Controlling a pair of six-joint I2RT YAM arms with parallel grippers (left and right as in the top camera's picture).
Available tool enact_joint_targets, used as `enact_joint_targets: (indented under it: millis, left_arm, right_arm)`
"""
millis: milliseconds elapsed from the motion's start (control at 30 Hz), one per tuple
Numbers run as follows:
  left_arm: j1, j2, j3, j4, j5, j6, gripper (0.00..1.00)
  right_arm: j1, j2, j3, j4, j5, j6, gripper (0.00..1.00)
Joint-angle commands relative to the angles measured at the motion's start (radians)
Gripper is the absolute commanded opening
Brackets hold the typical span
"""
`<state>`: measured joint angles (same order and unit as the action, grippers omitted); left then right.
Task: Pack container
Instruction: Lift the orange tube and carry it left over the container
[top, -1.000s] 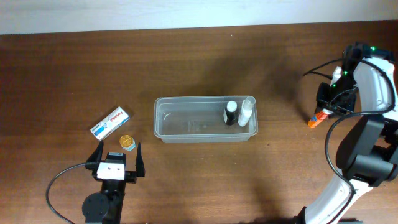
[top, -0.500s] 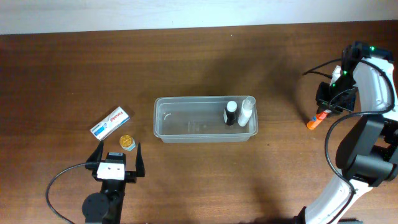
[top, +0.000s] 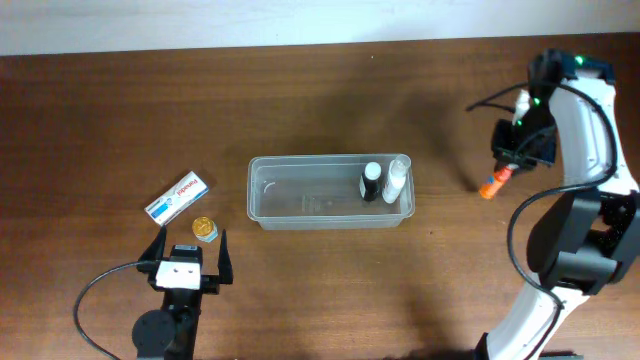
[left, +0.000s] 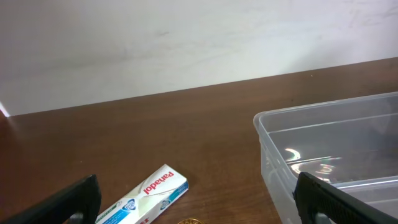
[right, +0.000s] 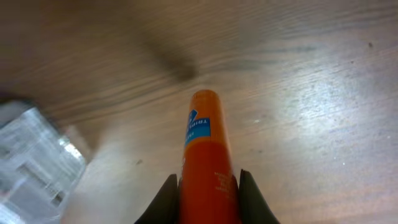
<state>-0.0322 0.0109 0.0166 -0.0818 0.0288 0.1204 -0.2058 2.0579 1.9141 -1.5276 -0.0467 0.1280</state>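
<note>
The clear plastic container (top: 330, 192) sits mid-table and holds a white-capped black bottle (top: 371, 182) and a white bottle (top: 396, 178) at its right end. Its corner shows in the left wrist view (left: 323, 155) and in the right wrist view (right: 31, 162). My right gripper (top: 505, 165) is shut on an orange tube (top: 491, 184) with a blue label (right: 205, 155), held above the table right of the container. My left gripper (top: 188, 258) is open and empty at the front left, just in front of a gold coin-like disc (top: 203, 228).
A white-and-blue Panadol box (top: 177, 197) lies left of the container, also seen in the left wrist view (left: 143, 196). A white wall runs along the table's far edge (left: 186, 37).
My right gripper has moved left and slightly away, toward the container, carrying the orange tube. The left arm has not moved.
</note>
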Motion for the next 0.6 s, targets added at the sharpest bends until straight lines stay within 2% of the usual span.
enact_joint_targets:
  millis: [0, 167, 300, 567]
  left_arm:
    - [0.005, -0.005, -0.008, 0.001, 0.0, 0.016, 1.0]
    - [0.005, -0.005, -0.008, 0.001, 0.0, 0.016, 0.99]
    - [0.005, -0.005, -0.008, 0.001, 0.0, 0.016, 1.0]
    - [0.005, -0.005, -0.008, 0.001, 0.0, 0.016, 1.0]
  right_arm:
    - [0.063, -0.049, 0.126, -0.06, 0.001, 0.004, 0.13]
    - [0.145, -0.05, 0.308, -0.168, 0.002, 0.008, 0.14]
    - [0.216, -0.084, 0.415, -0.171, -0.014, 0.029, 0.14]
    - [0.389, -0.174, 0.466, -0.171, -0.078, 0.038, 0.15]
